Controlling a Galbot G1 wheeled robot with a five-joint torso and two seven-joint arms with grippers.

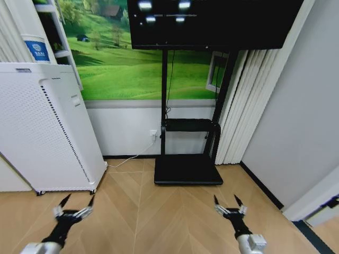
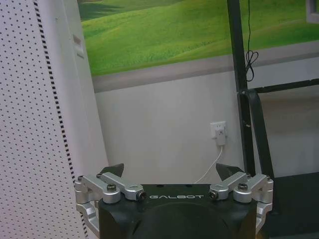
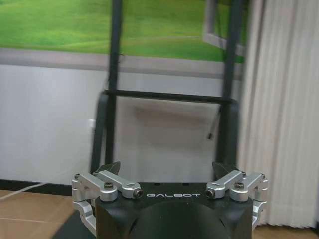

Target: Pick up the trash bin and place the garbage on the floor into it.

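The trash bin and the garbage are out of view. Bare herringbone wood floor (image 1: 175, 211) stretches ahead of me. My left gripper (image 1: 78, 201) is held level well above the floor at the lower left, open with nothing between its fingers. In the left wrist view the left gripper (image 2: 172, 172) faces the white wall. My right gripper (image 1: 226, 201) hangs at the lower right, also open and holding nothing. In the right wrist view the right gripper (image 3: 167, 168) faces the black stand's legs.
A tall white perforated appliance (image 1: 47, 132) stands on the left, close to my left arm. A black screen stand (image 1: 188, 169) with a flat base sits straight ahead against the wall. White curtains (image 1: 249, 106) and a grey wall (image 1: 302, 116) close off the right.
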